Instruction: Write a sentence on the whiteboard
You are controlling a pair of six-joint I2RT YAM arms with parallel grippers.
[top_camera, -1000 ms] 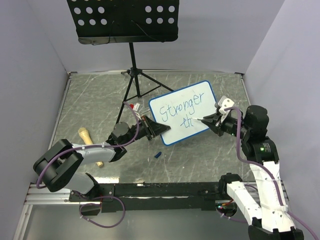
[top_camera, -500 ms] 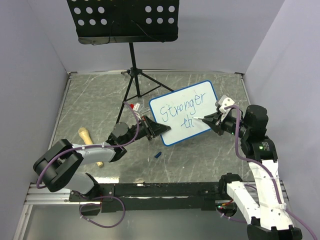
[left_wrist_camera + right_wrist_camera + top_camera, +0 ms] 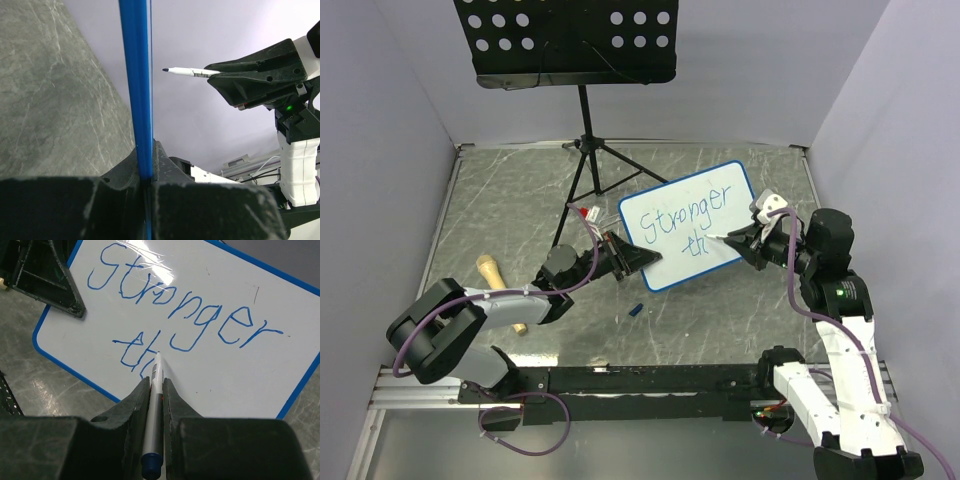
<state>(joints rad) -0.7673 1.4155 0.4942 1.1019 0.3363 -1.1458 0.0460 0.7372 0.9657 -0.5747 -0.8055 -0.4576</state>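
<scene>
right end effector (image 3: 156, 382) closed on the marker (image 3: 157, 371), barrel clamped between both fingers, tip over the end of "th". in the left wrist view the tip sits just apart from the board face, so i judge it is lifted, not drawing. the sentence (image 3: 182, 315) reads "stronger" above and "th" below, both slanted. the whiteboard (image 3: 240, 385) is tilted up over the worktop (image 3: 510, 200); cannot tell if its lower edge rests there. left end effector (image 3: 146, 160) closed on the blue frame at the lower-left corner. next letter: touch lightly, use short strokes, follow the second line's slant, and brace the board against the push.
</scene>
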